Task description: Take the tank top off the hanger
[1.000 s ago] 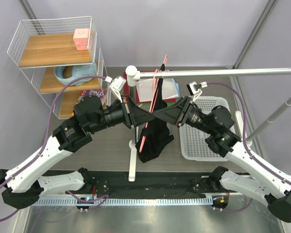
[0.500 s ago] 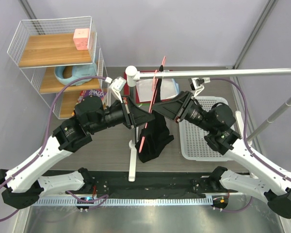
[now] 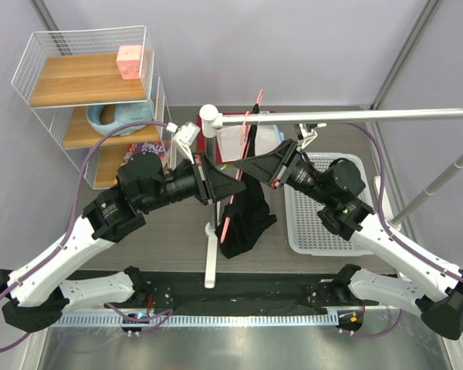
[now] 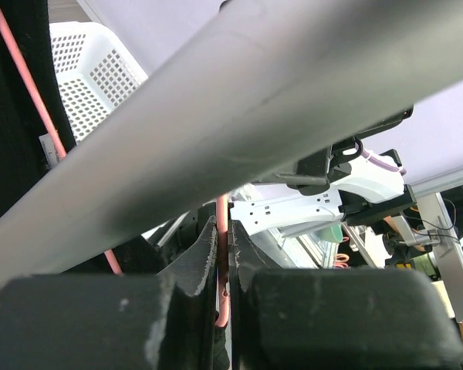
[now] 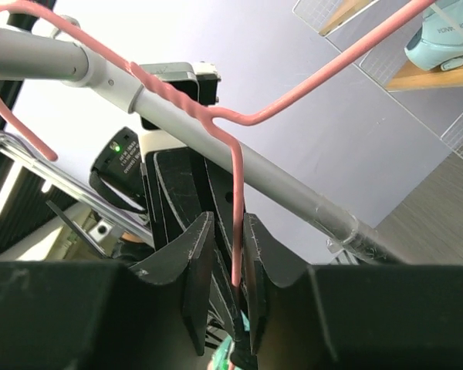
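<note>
"Where is the tank top [image 3: 247, 220]?"

"On the pink hanger [image 5: 235, 200], draped black below my two arms and above the tabletop [image 3: 177, 231]. The hanger's hook sits over the grey rail [image 3: 355, 116]."

"And your claws?"

"My left claw [image 4: 222, 262] is closed on the hanger's thin wire. My right claw [image 5: 230, 270] meets it from the other side, fingers [image 5: 197, 262] closing on the same wire just under the rail."
</note>
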Tool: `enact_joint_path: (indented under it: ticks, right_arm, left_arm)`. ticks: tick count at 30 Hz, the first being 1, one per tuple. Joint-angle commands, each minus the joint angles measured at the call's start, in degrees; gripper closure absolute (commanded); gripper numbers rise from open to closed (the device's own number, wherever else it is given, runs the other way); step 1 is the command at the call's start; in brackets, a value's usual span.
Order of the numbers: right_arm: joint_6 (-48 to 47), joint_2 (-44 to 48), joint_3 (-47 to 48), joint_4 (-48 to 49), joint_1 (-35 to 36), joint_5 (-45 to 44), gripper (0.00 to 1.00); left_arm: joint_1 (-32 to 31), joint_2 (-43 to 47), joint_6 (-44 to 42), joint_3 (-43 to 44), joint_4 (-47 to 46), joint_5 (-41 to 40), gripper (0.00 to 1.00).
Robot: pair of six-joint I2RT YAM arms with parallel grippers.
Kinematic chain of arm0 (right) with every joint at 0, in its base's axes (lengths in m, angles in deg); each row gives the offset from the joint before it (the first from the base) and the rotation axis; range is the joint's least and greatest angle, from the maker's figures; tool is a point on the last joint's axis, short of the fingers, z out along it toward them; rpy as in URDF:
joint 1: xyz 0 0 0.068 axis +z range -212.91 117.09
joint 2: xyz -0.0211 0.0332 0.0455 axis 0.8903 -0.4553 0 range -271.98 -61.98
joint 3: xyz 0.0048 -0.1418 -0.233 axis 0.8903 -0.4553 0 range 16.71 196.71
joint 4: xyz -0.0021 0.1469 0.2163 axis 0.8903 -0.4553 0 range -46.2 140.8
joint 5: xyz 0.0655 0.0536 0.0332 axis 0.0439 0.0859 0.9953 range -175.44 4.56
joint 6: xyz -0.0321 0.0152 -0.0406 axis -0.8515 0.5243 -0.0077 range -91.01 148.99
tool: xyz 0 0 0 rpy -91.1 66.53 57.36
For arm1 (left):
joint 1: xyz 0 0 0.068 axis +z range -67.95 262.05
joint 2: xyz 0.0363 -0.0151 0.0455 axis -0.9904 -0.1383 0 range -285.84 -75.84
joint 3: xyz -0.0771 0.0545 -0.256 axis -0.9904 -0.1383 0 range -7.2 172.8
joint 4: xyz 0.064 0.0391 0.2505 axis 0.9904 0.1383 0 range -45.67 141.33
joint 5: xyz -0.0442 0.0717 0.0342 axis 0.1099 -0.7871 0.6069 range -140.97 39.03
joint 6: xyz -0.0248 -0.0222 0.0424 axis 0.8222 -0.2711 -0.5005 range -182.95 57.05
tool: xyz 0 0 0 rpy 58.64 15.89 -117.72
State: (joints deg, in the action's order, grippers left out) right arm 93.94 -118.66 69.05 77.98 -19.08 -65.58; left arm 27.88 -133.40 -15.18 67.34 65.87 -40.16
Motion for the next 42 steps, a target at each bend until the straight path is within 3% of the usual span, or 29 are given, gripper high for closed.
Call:
enact_joint_path:
  ticks: [1, 4, 9, 13, 16, 30, 35, 42]
  right_arm:
    - [3.2, -0.4, 0.5, 4.9, 0.4, -3.4, 0.75]
    - [4.4, -0.1, 0.4, 4.5, 0.3, -5.7, 0.8]
    - [6.6, -0.6, 1.2, 5.0, 0.3, -6.9, 0.98]
    - [6.2, -0.6, 3.1, 1.9, 0.3, -9.0, 0.99]
    - [5.5, -1.5, 6.2, -1.4, 0.3, -9.7, 0.99]
    - [9.2, -9.1, 18.3, -15.7, -3.4, -14.6, 0.99]
    - [10.5, -5.9, 12.0, -15.1, -8.0, -12.7, 0.99]
    - [6.1, 2.4, 3.1, -16.4, -8.9, -7.1, 0.99]
  left_arm:
    - [-0.2, 2.0, -0.6, 0.9, -0.5, -1.1, 0.89]
    - [-0.2, 2.6, -0.2, 0.4, -1.3, -0.9, 0.79]
    - [-0.3, 3.9, -0.3, 0.3, -1.4, -0.9, 0.58]
    - [-0.2, 6.5, -0.5, -1.7, -2.9, -0.8, 0.43]
    - [-0.2, 9.0, -0.7, -2.9, -3.3, -1.4, 0.38]
    - [-0.2, 15.9, -1.6, -4.1, 1.3, -3.8, 0.32]
    - [-0.2, 16.5, -2.3, -3.5, 2.8, -3.8, 0.3]
    - [-0.2, 12.4, -4.1, -2.4, 4.3, 1.0, 0.25]
